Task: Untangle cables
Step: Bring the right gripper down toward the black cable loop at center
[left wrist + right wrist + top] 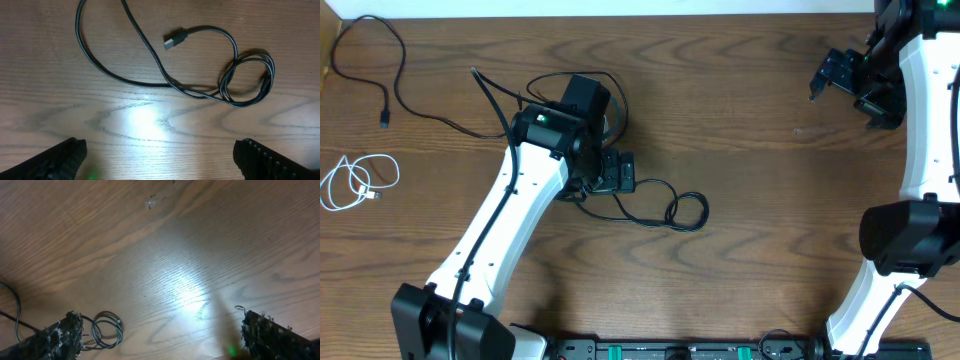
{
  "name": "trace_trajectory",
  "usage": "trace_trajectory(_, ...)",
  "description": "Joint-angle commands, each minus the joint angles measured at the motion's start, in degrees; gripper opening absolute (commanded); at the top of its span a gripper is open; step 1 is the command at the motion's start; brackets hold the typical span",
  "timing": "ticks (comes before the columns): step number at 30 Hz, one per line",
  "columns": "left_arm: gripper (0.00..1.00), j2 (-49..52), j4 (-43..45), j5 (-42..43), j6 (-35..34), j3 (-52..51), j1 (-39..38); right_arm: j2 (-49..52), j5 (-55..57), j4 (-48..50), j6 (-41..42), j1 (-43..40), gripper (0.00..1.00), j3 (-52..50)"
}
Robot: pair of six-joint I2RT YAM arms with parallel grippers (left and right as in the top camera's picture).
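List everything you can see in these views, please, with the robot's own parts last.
tangled cable: one, black, mid-table below the left gripper, small loop at its right end
USB plug: one, black and silver, on that cable's free end
loose cable: one, black, far-left corner; the arm hides whether it joins the tangle
white cable: one, white, coiled at the left edge
table: one, brown wood
left arm: one, white, reaching to mid-table
right arm: one, white, right side
grippers: two, black, both open; right gripper over bare wood
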Motion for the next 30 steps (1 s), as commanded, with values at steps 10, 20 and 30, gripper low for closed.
trace_trajectory(10, 0.98, -0.1, 0.8, -0.6, -0.3, -0.2, -0.1, -0.5, -6.3, 1.6, 2.4, 0.3, 0.99, -0.2)
trace_trajectory(20, 0.98, -0.1, 1.0, -0.6, -0.3, -0.3, -0.1, -0.5, -18.3, 5.7, -2.3, 2.7, 0.99, -0.6)
trace_trajectory(30, 0.98, -0.1, 1.0, -0.6, -0.3, -0.3, -0.1, -0.5, -1.0, 11.5, -8.2, 20.9, 0.99, -8.8)
